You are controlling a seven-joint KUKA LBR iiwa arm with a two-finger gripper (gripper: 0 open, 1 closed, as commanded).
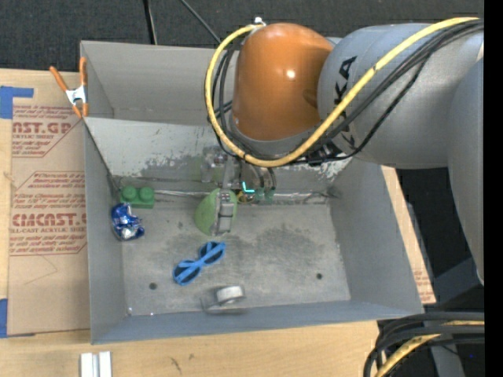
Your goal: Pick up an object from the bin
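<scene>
My gripper [224, 218] hangs below the orange wrist cover in the middle of the bin, its one visible finger pointing down. A pale green rounded thing [207, 213] lies right against that finger on its left side; whether it sits between the fingers is hidden. A blue flat piece shaped like a pair of loops [199, 262] lies on the floor just below the gripper, apart from it.
A green block with two studs [137, 195] sits at the left by the back wall. Below it lies a crumpled blue and white wrapper [126, 222]. A grey round roll [225, 295] rests against the front wall. The arm covers the bin's back right.
</scene>
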